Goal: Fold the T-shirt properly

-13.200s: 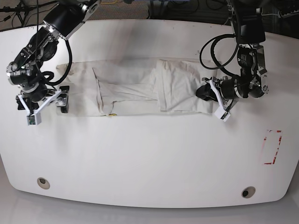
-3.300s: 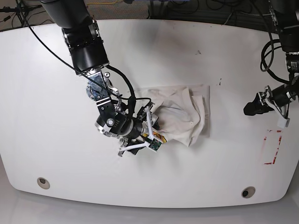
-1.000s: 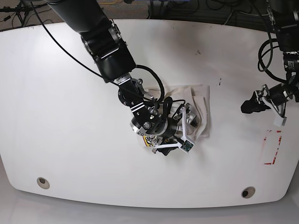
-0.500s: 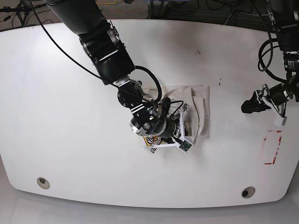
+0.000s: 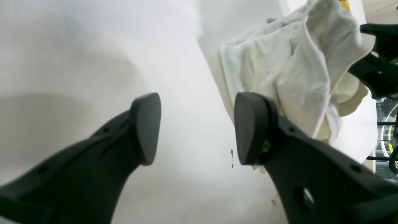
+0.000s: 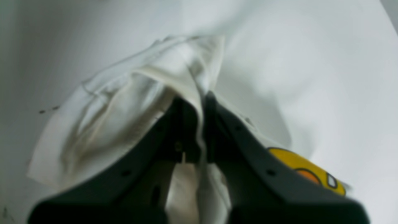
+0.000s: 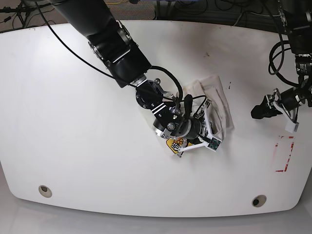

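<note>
My right end effector [image 6: 199,124] is pinching a fold of the bunched T-shirt [image 7: 217,100]; I am needing to drag slowly, low over the table [image 7: 73,156], while my left end effector [image 5: 196,127] is hanging open, empty.

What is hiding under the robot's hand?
The bunched T-shirt lies under the right gripper, which pinches a fold. Its yellow badge peeks out; the rest underneath is covered.

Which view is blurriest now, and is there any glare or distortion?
Right wrist: soft all over, the right claw shut on the T-shirt and the badge smeared. Left wrist: sharper, wide-angle stretch on the open left claw, broad soft shadows on the table. Base: sharp, evenly lit, slight sheen along the table's near edge.
</note>
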Available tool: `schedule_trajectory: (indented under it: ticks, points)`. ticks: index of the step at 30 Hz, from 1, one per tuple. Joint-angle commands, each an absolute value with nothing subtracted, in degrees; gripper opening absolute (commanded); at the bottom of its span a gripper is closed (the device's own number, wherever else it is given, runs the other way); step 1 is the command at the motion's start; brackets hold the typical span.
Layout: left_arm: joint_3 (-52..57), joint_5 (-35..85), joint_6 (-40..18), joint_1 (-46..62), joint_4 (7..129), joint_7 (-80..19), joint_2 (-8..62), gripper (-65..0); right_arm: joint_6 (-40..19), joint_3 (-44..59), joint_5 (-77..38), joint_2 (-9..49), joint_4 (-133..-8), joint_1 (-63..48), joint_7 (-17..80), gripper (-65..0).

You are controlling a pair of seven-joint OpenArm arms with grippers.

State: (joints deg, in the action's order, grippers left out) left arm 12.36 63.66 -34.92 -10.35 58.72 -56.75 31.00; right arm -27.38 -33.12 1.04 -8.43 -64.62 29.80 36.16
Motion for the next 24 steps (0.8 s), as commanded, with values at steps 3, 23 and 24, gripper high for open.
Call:
schedule_trajectory:
  ticks: [3,23,24]
  points:
    - [12.70,64.92,-35.30,-11.30,59.56,-55.87,32.40,-29.9,-24.57,-32.84,0.48,-9.00,-62.81,32.66,35.30,-61.0]
    - [9.19,57.80,-35.30,-10.59,59.65,-55.69,23.87,-29.9,-18.42,-26.33,0.13,-6.46,-79.69,28.88,41.89,-18.4]
    - [9.19,57.27,-35.30,-10.59,59.65,-55.78,23.16,-29.9,-18.51,-25.01,0.13,-5.58,-81.45,28.09,42.59,-18.4]
